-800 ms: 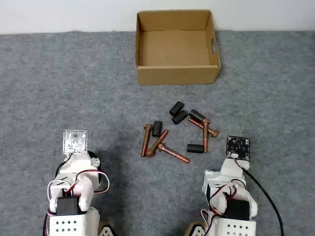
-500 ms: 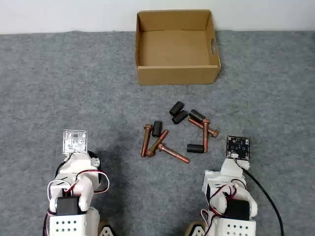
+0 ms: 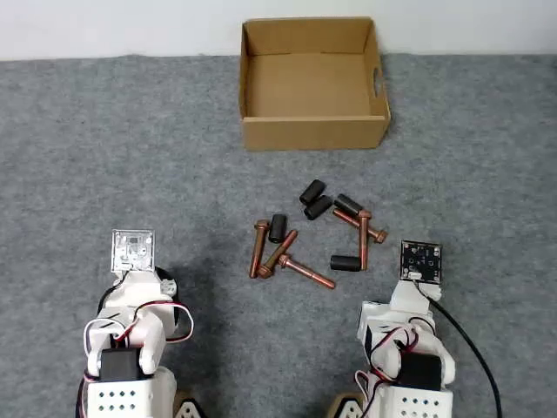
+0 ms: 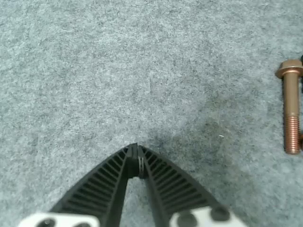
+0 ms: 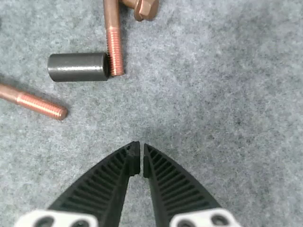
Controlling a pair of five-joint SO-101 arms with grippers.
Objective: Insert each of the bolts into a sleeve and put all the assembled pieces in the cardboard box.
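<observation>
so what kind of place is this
Likely a robotics lab bench: two small robot arms sit at a grey felt-covered table, with loose bolts, sleeves and a cardboard box laid out.

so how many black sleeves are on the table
5: top sleeve, second sleeve just below, third sleeve to their right, left sleeve, lowest sleeve. None in the cardboard box; none seems hidden.

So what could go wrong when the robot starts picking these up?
The two crossed bolts near the right arm overlap, so lifting one could drag the other along. The sleeve lying on its side touches the threaded end of one of them. It is round, so a nudge might send it rolling away.
</observation>
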